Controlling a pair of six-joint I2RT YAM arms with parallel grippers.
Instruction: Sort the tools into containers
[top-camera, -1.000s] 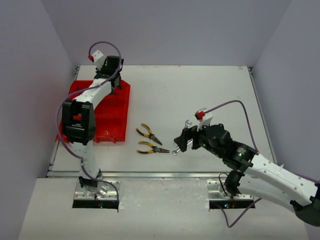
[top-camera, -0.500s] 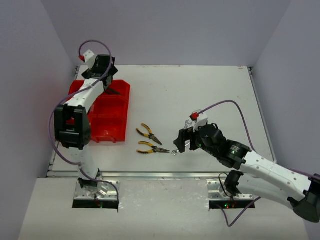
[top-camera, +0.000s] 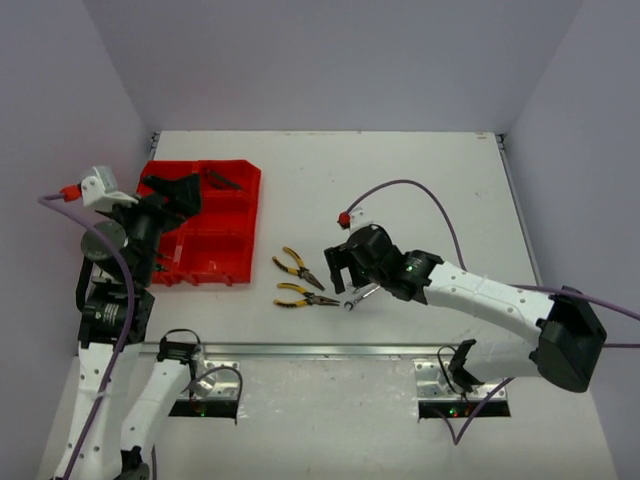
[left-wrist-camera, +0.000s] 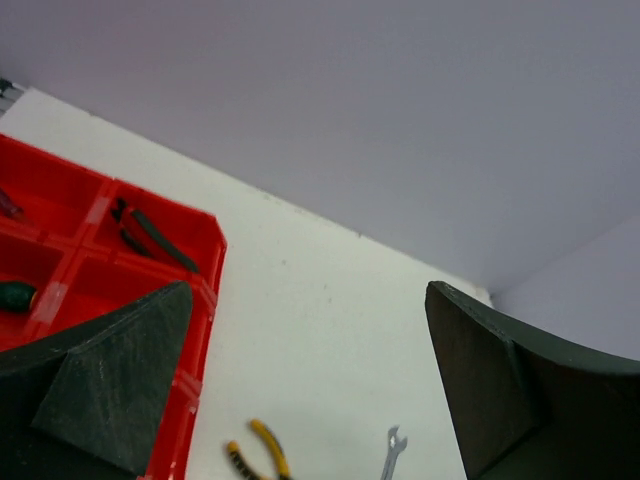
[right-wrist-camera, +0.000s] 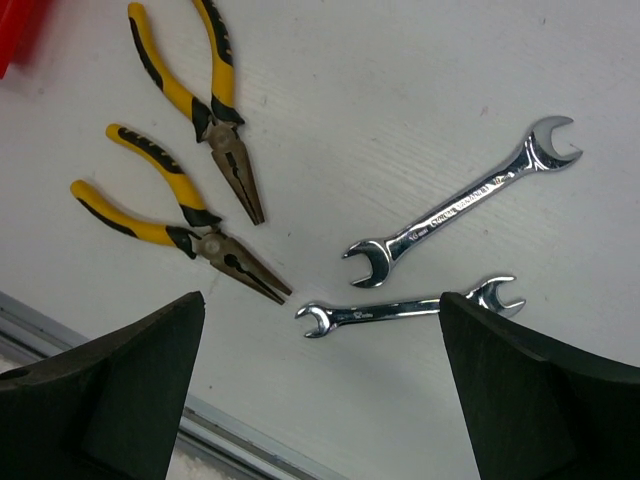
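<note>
**Left arm clear of the tray after a drop; right arm over the tools still to be sorted.**

The left gripper (left-wrist-camera: 308, 290) has just let go and drawn back from the red tray (left-wrist-camera: 208, 262). Its jaws are spread wide and empty, and a dark tool (left-wrist-camera: 160, 238) lies in a far compartment, likely sorted. The right gripper (right-wrist-camera: 322, 300), jaws also wide and holding nothing, has moved in above the large wrench (right-wrist-camera: 462, 200), small wrench (right-wrist-camera: 405, 308) and two pliers (right-wrist-camera: 215, 110), all on the table (right-wrist-camera: 400, 80) apart from the tray. The small wrench lies near the plier tips, which may crowd a grasp.
</note>
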